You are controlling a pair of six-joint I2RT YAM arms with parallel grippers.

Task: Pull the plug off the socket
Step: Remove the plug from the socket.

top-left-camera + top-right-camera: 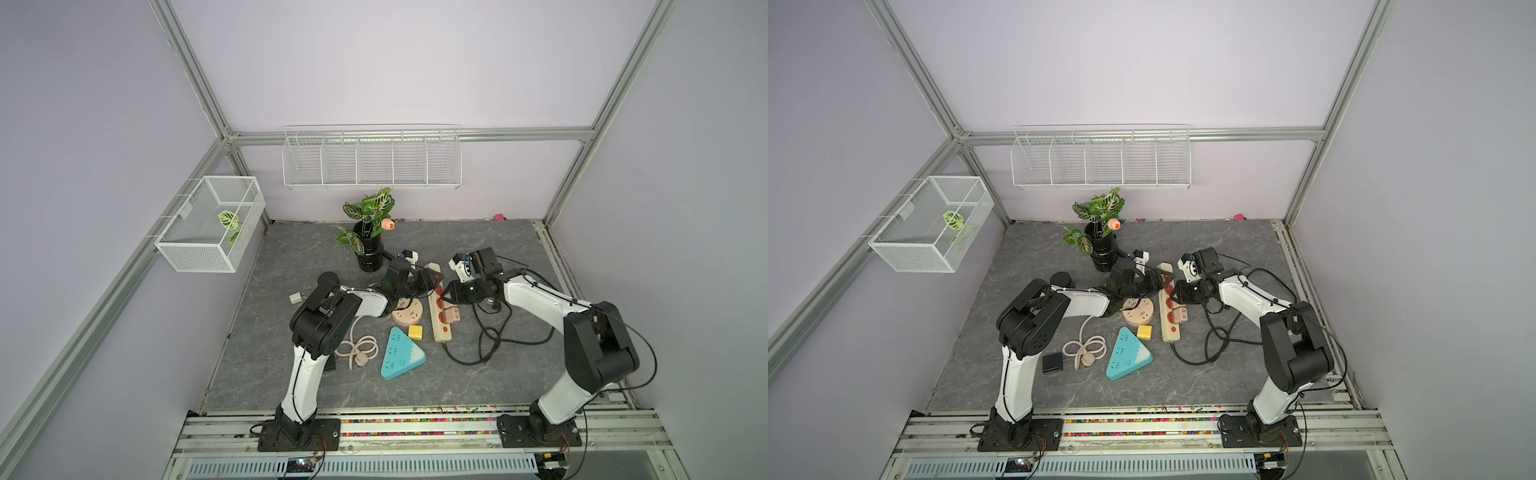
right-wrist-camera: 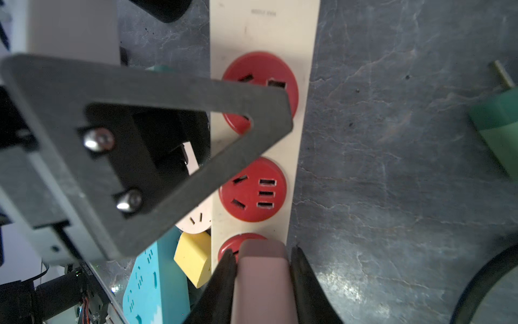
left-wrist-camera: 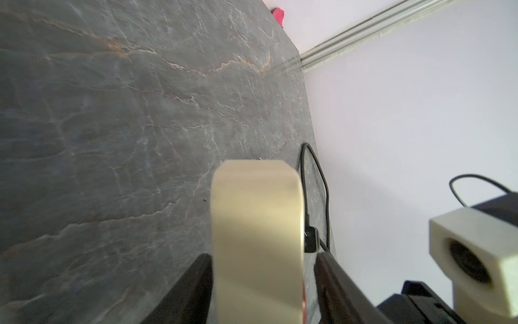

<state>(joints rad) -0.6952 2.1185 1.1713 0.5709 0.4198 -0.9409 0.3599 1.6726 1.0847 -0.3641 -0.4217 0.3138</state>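
A cream power strip (image 1: 437, 326) with red sockets (image 2: 252, 189) lies lengthwise in mid-table, seen in both top views (image 1: 1166, 328). A pink plug (image 1: 451, 314) sits in one of its nearer sockets. My right gripper (image 2: 262, 252) is shut on the pink plug (image 2: 263, 280), one finger on each side, reaching down from the right (image 1: 449, 304). My left gripper (image 3: 263, 255) is open and straddles the strip's far end (image 3: 256, 224). One finger lies against the strip's side and the other stands a little off it. In the right wrist view a grey left finger (image 2: 168, 126) crosses the strip.
Left of the strip lie a round pink socket (image 1: 407, 311), a yellow cube (image 1: 415, 331) and a teal triangular strip (image 1: 401, 353). A black vase with a plant (image 1: 370, 249) stands behind. Black cable (image 1: 490, 336) loops to the right. A coiled beige cord (image 1: 359, 349) lies by the left arm.
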